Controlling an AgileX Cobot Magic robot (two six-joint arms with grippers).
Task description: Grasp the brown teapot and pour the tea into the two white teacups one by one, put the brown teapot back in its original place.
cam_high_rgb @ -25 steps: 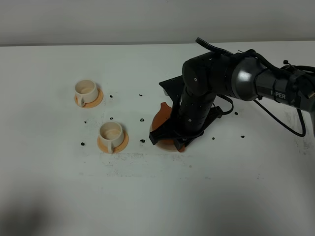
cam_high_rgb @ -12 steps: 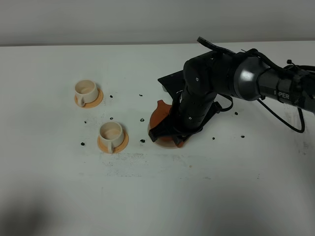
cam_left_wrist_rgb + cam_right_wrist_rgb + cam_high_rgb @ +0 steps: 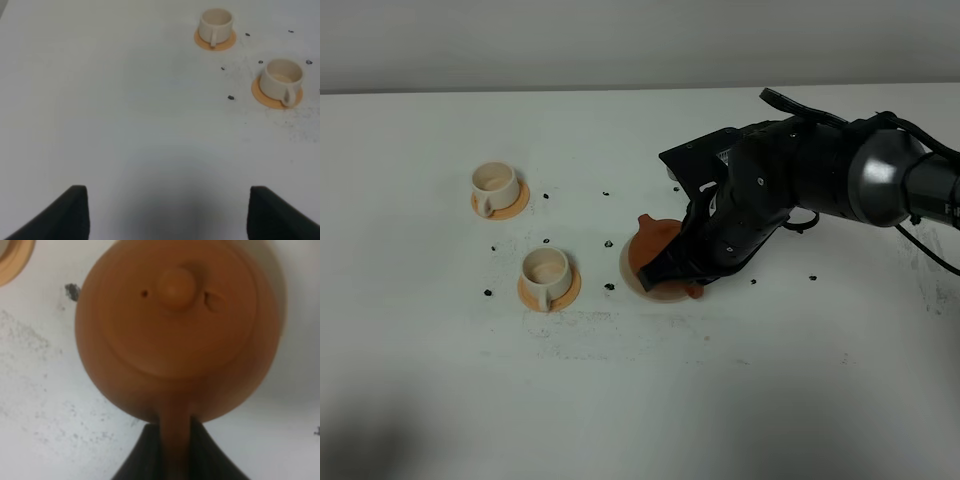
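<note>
I read this as the grasp step. The brown teapot [image 3: 175,325] sits upright on its pale coaster [image 3: 645,290], well apart from the 2 white teacups [image 3: 546,268]. My right gripper [image 3: 175,460] has its jaws pinching the loop handle [image 3: 175,430], 1 dark jaw pressed against each side of it. I cannot tell from either cup view whether any tea has gone in, so this could equally be the set-down at the end, but I take it as the pick-up.

The left gripper [image 3: 167,215] hangs idle over the bare surface [image 3: 770,400], its jaws spread wide and holding nothing.

The lid knob [image 3: 175,285] faces straight up. In the high view the spout [image 3: 645,220] points away from the camera and slightly toward the cups' side, with the handle at the near right. The long axis, spout to handle, therefore runs on that diagonal.

The next move calls for a level lift off the coaster. After that I would swing left to bring the spout over the nearer cup before tipping.
</note>
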